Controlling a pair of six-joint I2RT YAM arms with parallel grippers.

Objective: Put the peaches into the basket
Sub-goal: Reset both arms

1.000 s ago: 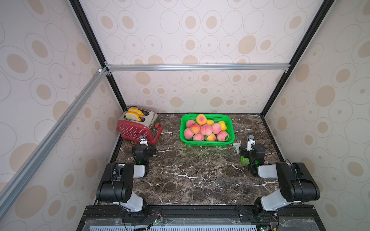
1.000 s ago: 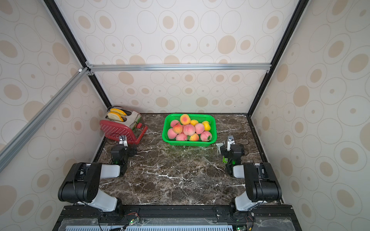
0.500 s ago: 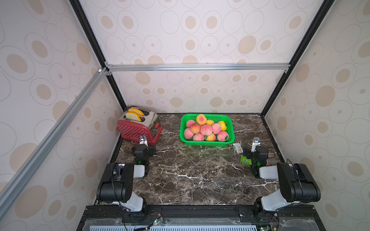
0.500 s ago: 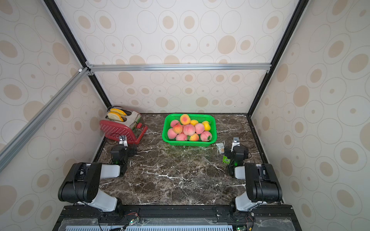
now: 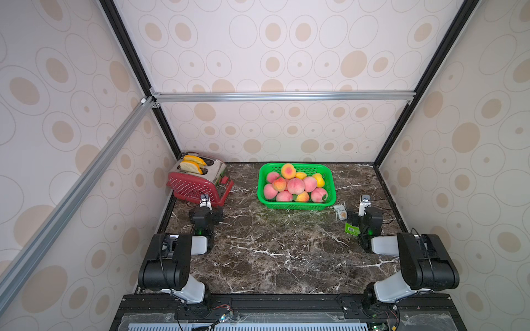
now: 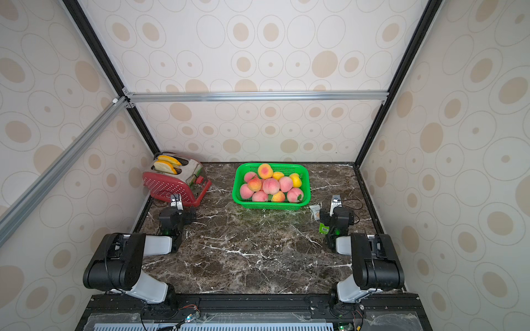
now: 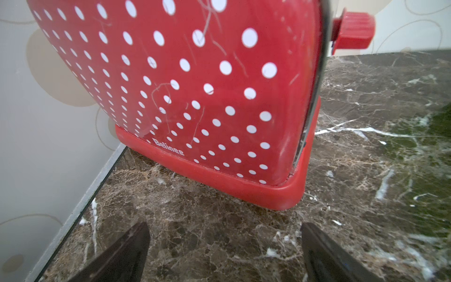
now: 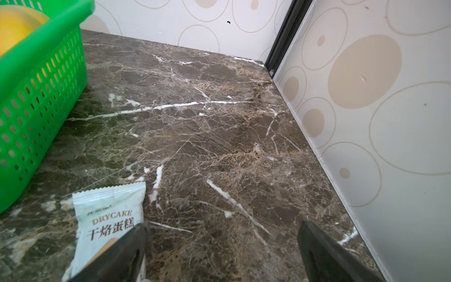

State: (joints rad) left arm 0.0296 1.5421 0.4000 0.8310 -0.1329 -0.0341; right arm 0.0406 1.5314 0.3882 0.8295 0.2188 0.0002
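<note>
Peaches [image 5: 295, 184] sit piled in green basket [image 5: 295, 205], upper centre in both top views; left pincer [image 7: 224, 228] & right pincer [image 8: 223, 225] spread apart, empty, over bench [image 5: 272, 243].

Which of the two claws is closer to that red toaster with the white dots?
The left claw. It sits open just in front of the red white-dotted toaster, not touching it. The right claw is far off, on the other side of the green plastic basket.
</note>
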